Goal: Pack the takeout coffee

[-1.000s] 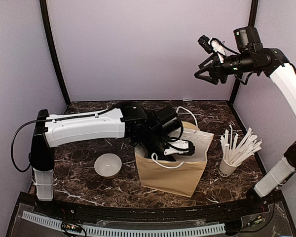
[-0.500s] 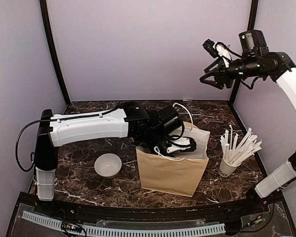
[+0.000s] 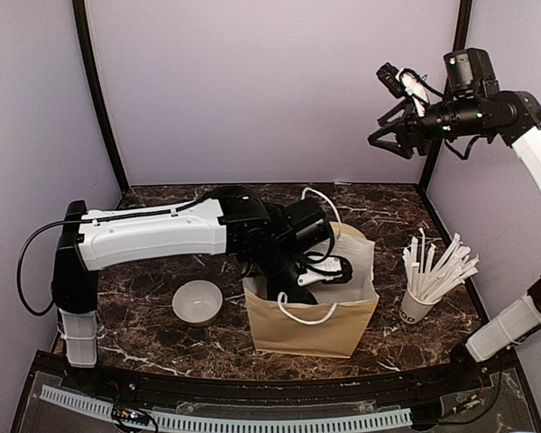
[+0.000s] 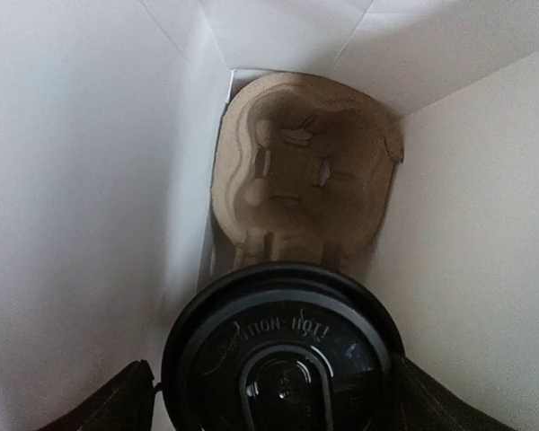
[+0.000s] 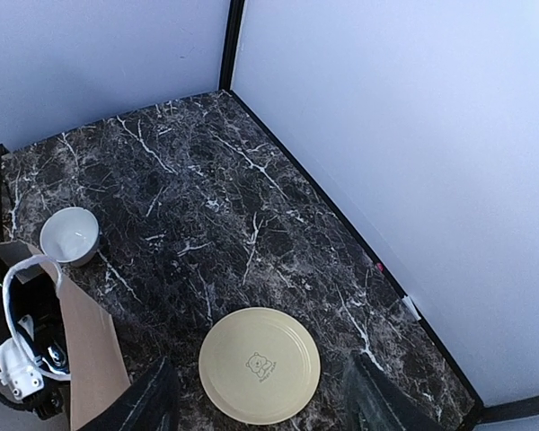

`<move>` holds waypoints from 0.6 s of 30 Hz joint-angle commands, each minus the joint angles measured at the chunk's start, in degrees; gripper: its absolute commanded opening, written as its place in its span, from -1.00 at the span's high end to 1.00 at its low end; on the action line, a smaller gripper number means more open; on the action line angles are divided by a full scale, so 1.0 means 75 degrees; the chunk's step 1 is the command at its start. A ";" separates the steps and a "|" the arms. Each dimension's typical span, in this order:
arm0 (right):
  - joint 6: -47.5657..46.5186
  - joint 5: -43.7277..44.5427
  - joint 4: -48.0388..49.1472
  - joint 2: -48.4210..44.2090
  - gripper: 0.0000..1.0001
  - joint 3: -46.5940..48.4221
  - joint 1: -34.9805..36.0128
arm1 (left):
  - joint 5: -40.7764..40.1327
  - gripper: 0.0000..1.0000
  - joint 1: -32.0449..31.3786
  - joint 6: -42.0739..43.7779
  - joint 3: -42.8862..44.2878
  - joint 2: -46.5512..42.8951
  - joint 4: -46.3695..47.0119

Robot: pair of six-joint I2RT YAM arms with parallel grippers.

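Down inside the brown paper bag (image 3: 311, 320), the takeout coffee (image 4: 283, 359) shows its round black lid at the bottom of the left wrist view. It stands in a pulp cup carrier (image 4: 301, 175) on the bag's floor. My left gripper (image 4: 278, 409) is open, its dark fingers (image 4: 108, 404) standing wider than the lid, with a thin gap on the left side. From the top view the left gripper (image 3: 320, 271) is sunk in the bag's mouth and the cup is hidden. My right gripper (image 3: 385, 140) hangs high at the back right, open and empty.
A white bowl (image 3: 197, 302) sits left of the bag. A white cup of straws (image 3: 417, 307) stands to its right. The right wrist view shows a pale yellow plate (image 5: 259, 364) near the back wall, plus the bowl (image 5: 69, 235) and the bag's edge (image 5: 90, 350).
My left gripper's jaws have widened around the cup inside the bag, and the bag has shifted a little. The right arm has drifted slightly up and to the right.
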 commanded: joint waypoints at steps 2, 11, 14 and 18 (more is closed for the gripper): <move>0.0045 -0.0132 -0.0166 -0.0054 -0.31 0.0197 0.0005 | -0.0085 -0.95 -0.0056 -0.0071 0.0031 -0.0972 -0.0455; -0.0137 0.0389 -0.0122 -0.0240 -0.33 -0.0951 -0.0034 | -0.0222 -0.97 0.0057 0.0185 -0.0087 -0.1720 0.0218; -0.0188 0.0403 0.0004 -0.0430 -0.32 -0.1389 -0.0113 | -0.0658 -0.97 0.0144 0.0364 -0.0150 -0.1966 0.0579; -0.0486 0.0160 -0.0168 -0.0783 -0.29 -0.1680 -0.0290 | -0.0598 -0.97 0.0169 0.0561 -0.0104 -0.2243 0.0855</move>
